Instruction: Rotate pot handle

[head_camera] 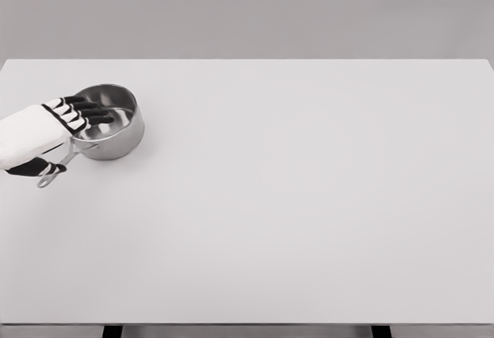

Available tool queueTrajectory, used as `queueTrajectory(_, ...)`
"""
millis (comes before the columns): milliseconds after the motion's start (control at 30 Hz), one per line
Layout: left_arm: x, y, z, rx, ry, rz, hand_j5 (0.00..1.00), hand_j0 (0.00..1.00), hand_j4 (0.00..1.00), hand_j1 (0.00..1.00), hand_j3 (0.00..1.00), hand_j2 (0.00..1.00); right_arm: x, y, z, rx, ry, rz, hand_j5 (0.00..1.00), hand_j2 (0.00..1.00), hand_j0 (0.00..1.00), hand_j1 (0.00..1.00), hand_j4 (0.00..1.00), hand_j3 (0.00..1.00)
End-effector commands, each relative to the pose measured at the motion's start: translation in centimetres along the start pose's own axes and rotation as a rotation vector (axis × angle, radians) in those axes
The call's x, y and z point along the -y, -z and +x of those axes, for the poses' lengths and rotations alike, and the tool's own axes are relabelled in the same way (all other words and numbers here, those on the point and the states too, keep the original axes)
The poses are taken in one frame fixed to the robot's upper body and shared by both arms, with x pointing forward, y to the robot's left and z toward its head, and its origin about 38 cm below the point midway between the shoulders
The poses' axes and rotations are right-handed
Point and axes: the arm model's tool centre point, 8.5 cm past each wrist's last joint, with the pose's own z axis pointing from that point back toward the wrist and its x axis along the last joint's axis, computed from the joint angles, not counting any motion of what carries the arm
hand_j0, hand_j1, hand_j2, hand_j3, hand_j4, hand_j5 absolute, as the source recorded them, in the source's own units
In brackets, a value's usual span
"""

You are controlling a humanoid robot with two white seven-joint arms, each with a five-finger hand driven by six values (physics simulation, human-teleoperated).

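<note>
One small round stainless-steel saucepan [109, 122] stands near the left edge of the plain white tabletop [309, 199], toward the far left corner, its thin steel handle [58, 167] pointing to the near left. The one robot hand in view, the left robot hand [73, 118], white with black fingers [94, 109], reaches in from the left edge; its fingers are spread flat over the pan's open mouth, gripping nothing, while the thumb lies beside the handle. The whole tabletop right of the pan lies open. No readable writing shows.
</note>
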Motion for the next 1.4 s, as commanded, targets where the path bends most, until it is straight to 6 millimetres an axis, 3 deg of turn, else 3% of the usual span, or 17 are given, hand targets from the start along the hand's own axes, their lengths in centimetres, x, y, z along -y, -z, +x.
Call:
queueTrajectory(0,-0.9,-0.4,0.0,0.012,0.019,-0.006,1.0,1.0,1.0,1.0,1.0,1.0,0.0,0.0,0.0,0.0,0.001,0.0,1.0,1.0,1.0,1.0,1.0,1.0)
queueTrajectory(67,-2.3,-1.0,-0.3,0.019,0.049,0.042,1.0,1.0,1.0,1.0,1.0,1.0,0.0,0.0,0.0,0.0,0.001,0.0,1.0,1.0,1.0,1.0,1.0,1.0)
queueTrajectory(233,-2.6,-1.7,-0.3,0.028,-0.019,0.109,1.0,1.0,1.0,1.0,1.0,1.0,0.0,0.0,0.0,0.0,-0.001,0.0,1.0,1.0,1.0,1.0,1.0,1.0)
queueTrajectory(333,-3.5,-1.7,-0.1,0.033,-0.022,0.253,1.0,1.0,1.0,1.0,1.0,1.0,0.0,0.0,0.0,0.0,0.001,0.0,1.0,1.0,1.0,1.0,1.0,1.0)
queueTrajectory(633,1.3,2.2,2.9,0.119,0.002,0.127,1.0,1.0,1.0,1.0,1.0,1.0,0.0,0.0,0.0,0.0,-0.001,0.0,1.0,1.0,1.0,1.0,1.0,1.0)
queueTrajectory(733,1.9,2.3,3.1,0.118,0.026,0.099,1.0,1.0,1.0,1.0,1.0,1.0,0.0,0.0,0.0,0.0,-0.001,0.0,1.0,1.0,1.0,1.0,1.0,1.0)
queueTrajectory(1033,3.0,3.2,3.9,0.137,0.027,0.079,1.0,1.0,1.0,1.0,1.0,1.0,0.0,0.0,0.0,0.0,-0.001,0.0,1.0,1.0,1.0,1.0,1.0,1.0)
queueTrajectory(1367,2.7,2.8,2.2,0.091,0.06,0.057,1.0,1.0,1.0,1.0,1.0,1.0,0.0,0.0,0.0,0.0,0.001,0.0,1.0,1.0,1.0,1.0,1.0,1.0)
